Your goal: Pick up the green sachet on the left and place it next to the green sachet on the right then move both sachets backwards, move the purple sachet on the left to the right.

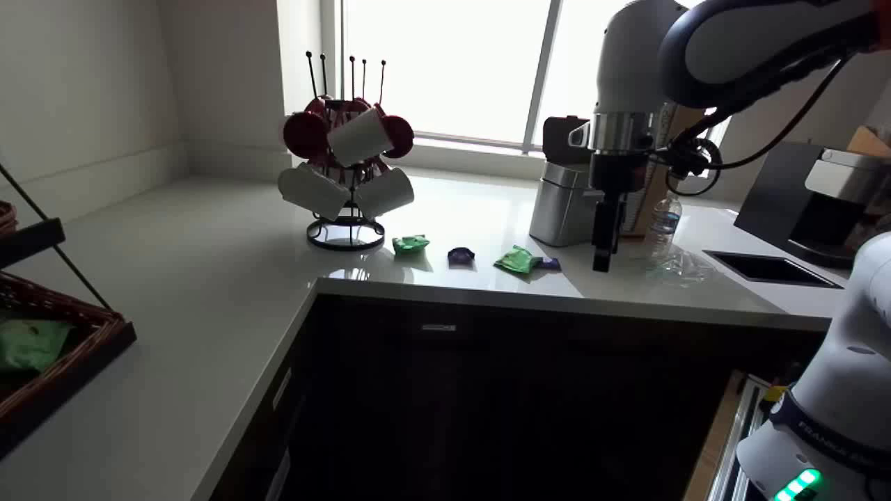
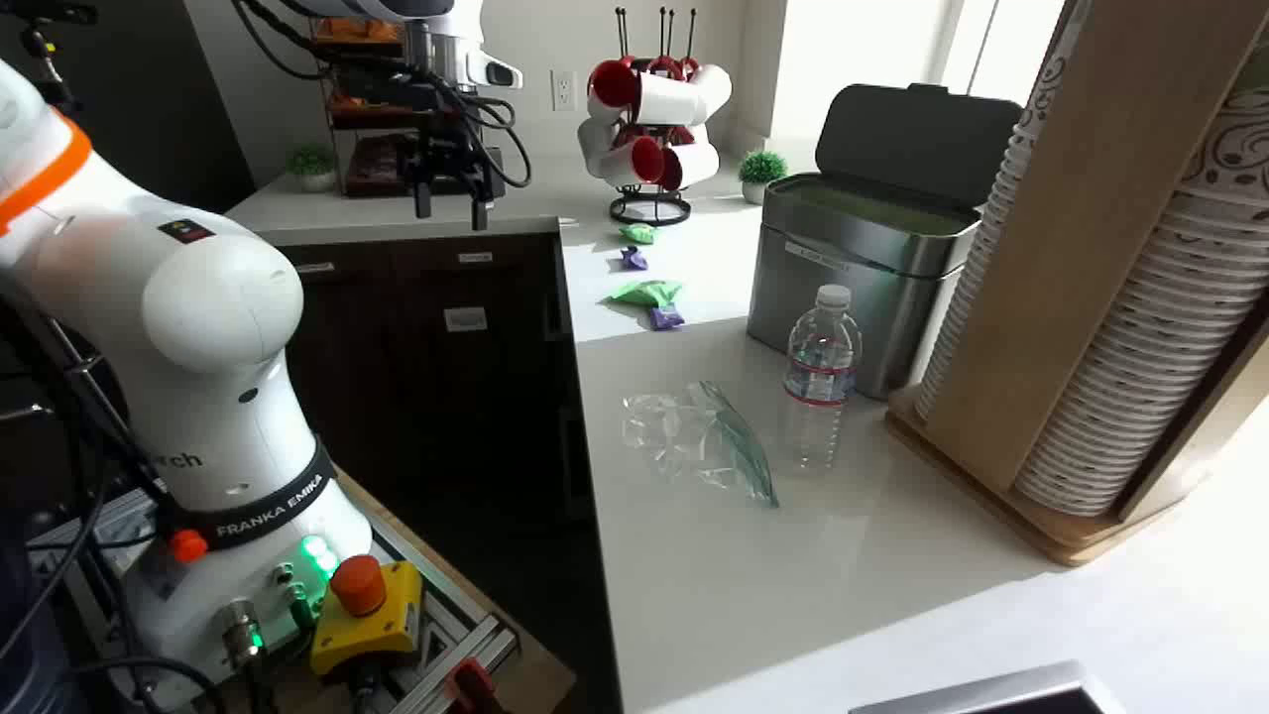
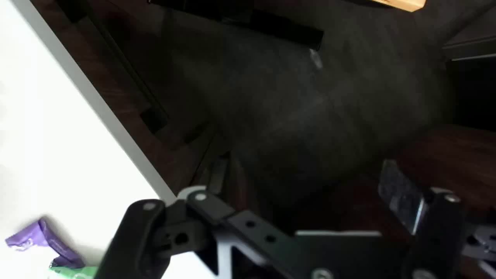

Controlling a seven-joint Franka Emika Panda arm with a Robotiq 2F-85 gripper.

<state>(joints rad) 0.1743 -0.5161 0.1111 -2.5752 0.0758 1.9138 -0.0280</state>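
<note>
Two green sachets lie on the white counter (image 1: 431, 275). The left green sachet (image 1: 411, 243) is by the mug rack; it also shows in an exterior view (image 2: 639, 233). The right green sachet (image 1: 517, 259) lies touching a purple sachet (image 1: 550, 263); both show in an exterior view as the green (image 2: 646, 293) and purple packets (image 2: 665, 317). The left purple sachet (image 1: 461, 256) lies between the green ones (image 2: 634, 259). In the wrist view a purple packet (image 3: 50, 242) touches a partly hidden green one (image 3: 75, 272). My gripper (image 2: 451, 210) is open and empty, raised beyond the counter's front edge (image 3: 304, 178).
The mug rack (image 1: 346, 243) stands behind the left green sachet. A metal bin (image 2: 843, 288), water bottle (image 2: 821, 372), clear plastic bag (image 2: 684, 436) and cup holder (image 2: 1021, 297) stand on the counter further right. A wicker basket (image 1: 104, 327) is at the far left.
</note>
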